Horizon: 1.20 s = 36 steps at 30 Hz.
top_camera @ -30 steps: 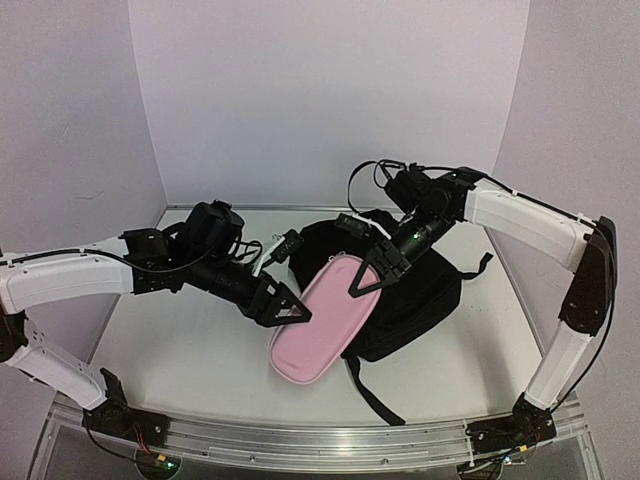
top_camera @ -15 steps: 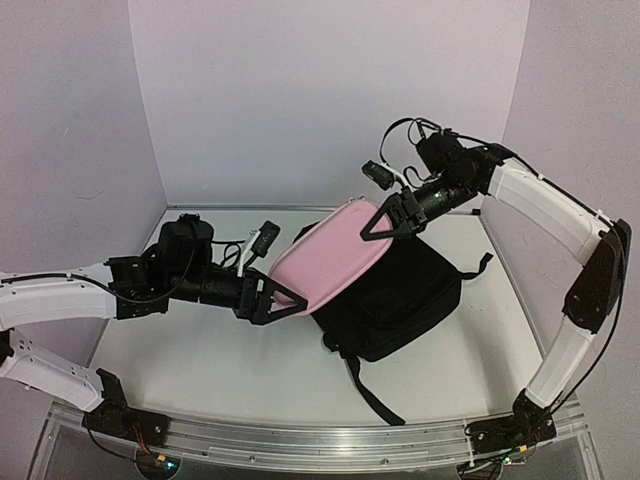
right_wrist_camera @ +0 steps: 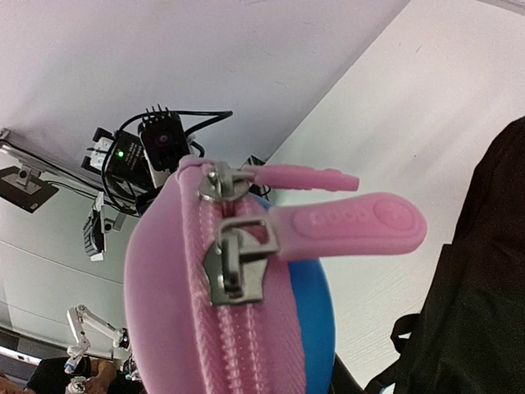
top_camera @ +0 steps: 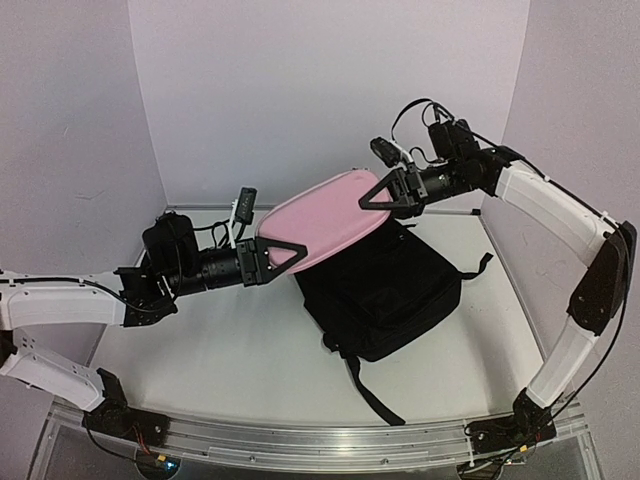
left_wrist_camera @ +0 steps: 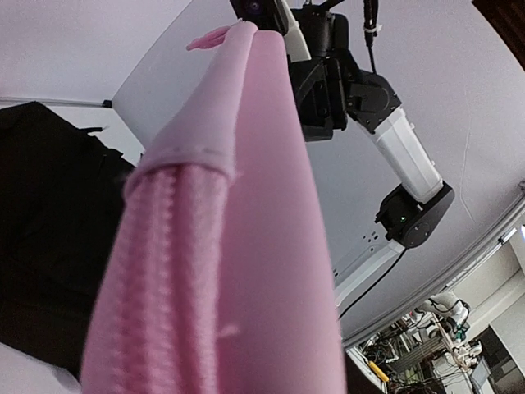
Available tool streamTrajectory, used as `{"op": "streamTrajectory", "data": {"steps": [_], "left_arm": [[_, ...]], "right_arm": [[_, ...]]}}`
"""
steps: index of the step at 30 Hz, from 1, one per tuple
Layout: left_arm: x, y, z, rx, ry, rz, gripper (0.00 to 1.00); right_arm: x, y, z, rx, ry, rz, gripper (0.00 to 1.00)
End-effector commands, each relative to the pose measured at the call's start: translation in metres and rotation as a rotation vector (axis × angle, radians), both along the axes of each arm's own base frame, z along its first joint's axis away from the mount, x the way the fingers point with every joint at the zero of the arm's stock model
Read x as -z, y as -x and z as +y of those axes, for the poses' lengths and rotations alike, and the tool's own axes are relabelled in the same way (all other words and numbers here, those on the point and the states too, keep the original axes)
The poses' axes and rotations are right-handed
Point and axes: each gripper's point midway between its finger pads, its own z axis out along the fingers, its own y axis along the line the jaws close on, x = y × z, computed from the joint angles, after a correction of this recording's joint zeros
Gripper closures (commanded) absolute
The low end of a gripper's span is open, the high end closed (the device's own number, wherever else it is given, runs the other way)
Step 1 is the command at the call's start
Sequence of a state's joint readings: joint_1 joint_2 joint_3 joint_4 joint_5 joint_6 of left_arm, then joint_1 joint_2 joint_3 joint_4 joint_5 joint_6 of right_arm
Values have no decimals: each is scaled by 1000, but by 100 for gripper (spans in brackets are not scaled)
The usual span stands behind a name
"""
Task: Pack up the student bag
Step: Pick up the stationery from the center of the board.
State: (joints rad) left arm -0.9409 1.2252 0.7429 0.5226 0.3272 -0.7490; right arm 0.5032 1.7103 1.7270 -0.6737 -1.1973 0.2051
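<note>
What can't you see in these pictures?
Top view: the top end of the student bag, hidden behind the pink pencil case.
Left wrist view: fingers of the left tool, covered by the case; its grip is unclear.
Right wrist view: most of the bag, cut off by the right edge.

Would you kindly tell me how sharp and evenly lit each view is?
Top external: soft even light, pink pencil case and student bag both crisp. Left wrist: case fills the middle of the frame, fisheye bends straight edges. Right wrist: zip pulls sharp, bag featureless black.
</note>
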Motion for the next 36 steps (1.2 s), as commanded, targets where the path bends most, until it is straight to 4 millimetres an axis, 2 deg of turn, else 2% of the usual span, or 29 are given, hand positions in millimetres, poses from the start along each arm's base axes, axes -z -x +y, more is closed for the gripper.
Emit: {"op": "streamTrajectory", "data": {"steps": [1,3,5,7,11,16,18,21,23,26,30,33,36], "left_arm": [[-39,-10,6,-72,124,-71,74],[-35,-11,9,-84,94,-51,88],[-28,-11,13,-99,58,-26,94],[-16,-13,19,-130,5,10,99],[6,-20,35,-221,-102,81,100],[22,-23,51,-287,-196,135,100],[26,-26,55,-314,-222,155,100],[37,-29,57,-328,-281,190,100],[41,-35,61,-369,-312,202,100],[41,-40,67,-396,-343,217,100],[37,-49,84,-448,-354,230,100],[34,-58,98,-467,-330,247,100],[38,-60,102,-452,-337,266,100]], "right_arm": [[-12,5,2,18,-22,-10,64],[-11,-4,-3,48,-6,-67,33],[-6,-26,-20,112,23,-128,18],[7,-48,-41,164,89,-194,10],[72,-82,-77,181,466,-352,8],[142,-104,-120,162,798,-434,8],[167,-111,-134,160,869,-397,6],[192,-111,-148,147,915,-338,5],[204,-105,-150,124,925,-301,6],[216,-82,-143,64,875,-209,11],[232,-36,-131,-51,830,-75,21],[246,1,-123,-136,828,-28,23],[250,31,-105,-206,800,4,23]]}}
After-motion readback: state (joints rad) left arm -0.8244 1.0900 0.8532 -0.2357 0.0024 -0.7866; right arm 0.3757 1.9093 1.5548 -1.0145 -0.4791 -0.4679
